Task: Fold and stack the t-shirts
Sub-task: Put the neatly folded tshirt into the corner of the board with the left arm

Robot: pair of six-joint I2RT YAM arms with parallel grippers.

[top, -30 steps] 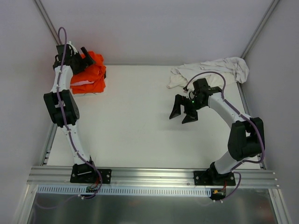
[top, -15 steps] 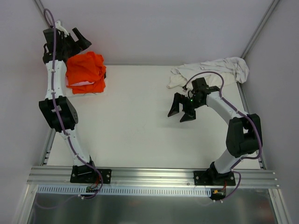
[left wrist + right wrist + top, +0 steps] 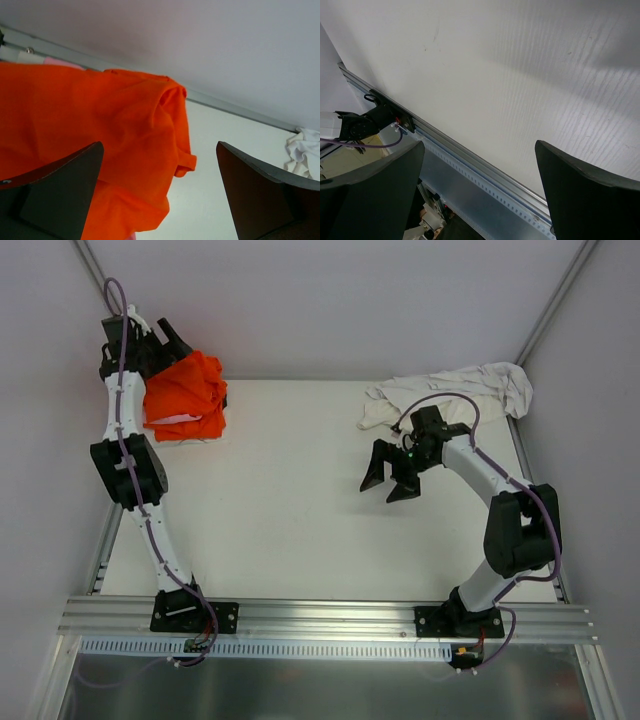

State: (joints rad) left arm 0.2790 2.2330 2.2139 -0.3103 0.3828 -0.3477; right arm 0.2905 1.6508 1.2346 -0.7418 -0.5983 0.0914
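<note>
Over the last second the left gripper [image 3: 152, 344] has lifted off the orange t-shirts [image 3: 190, 390] in the upper left of the top view. It swung up towards the corner, then eased slightly back. It now hangs just behind the pile with its jaws spread wide and nothing between them. The right gripper [image 3: 388, 483] has hardly moved. It hovers right of centre over the bare table [image 3: 290, 500], equally wide and empty. This reads as a release: the orange pile looks finished, and the white t-shirt [image 3: 450, 388] bunched at the upper right edge is probably next. The left wrist view shows the orange cloth [image 3: 100, 125] folded in soft layers. A sleeve hem curls at its right edge, and a sliver of pink shirt [image 3: 57, 61] peeks out behind it. The white t-shirt is crumpled and unfolded.
</note>
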